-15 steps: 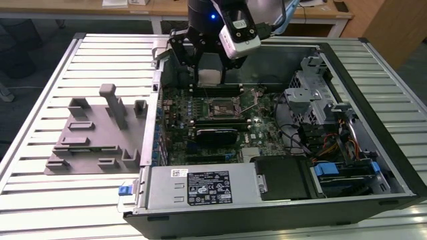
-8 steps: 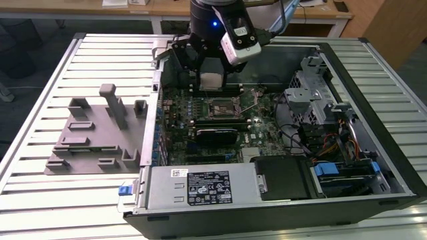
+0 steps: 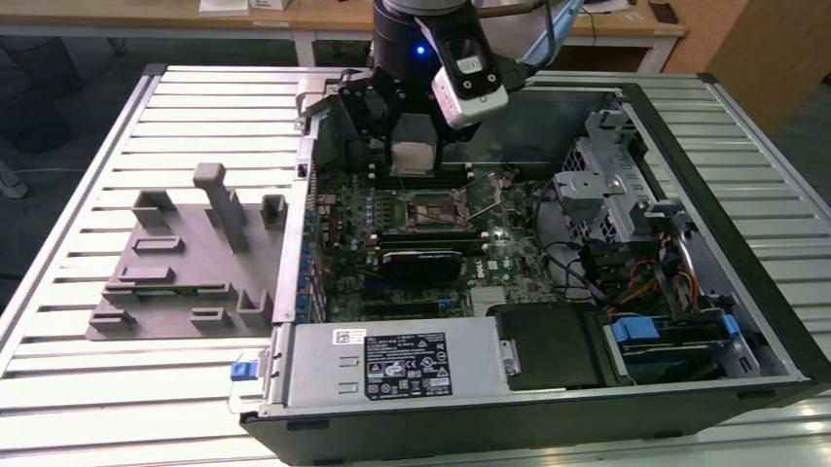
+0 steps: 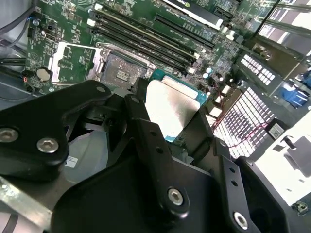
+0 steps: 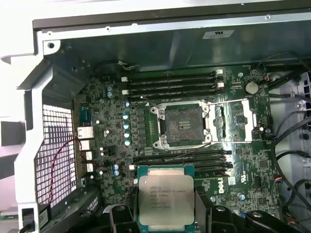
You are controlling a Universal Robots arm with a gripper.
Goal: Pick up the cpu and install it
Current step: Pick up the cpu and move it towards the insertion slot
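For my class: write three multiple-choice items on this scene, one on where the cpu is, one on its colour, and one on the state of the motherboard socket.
1. Where is the cpu?
A. in a person's hand
B. in the gripper, over the motherboard
C. on the floor

2. What colour is the cpu's metal top?
A. black
B. gold
C. pale silver

3. In what state is the socket?
A. open and empty
B. holding a chip
C. under a cooler

Answers:
1 B: the gripper clamps its edges in both wrist views.
2 C: the top shines pale silver.
3 A: the socket's frame is swung back and its bare contacts show.
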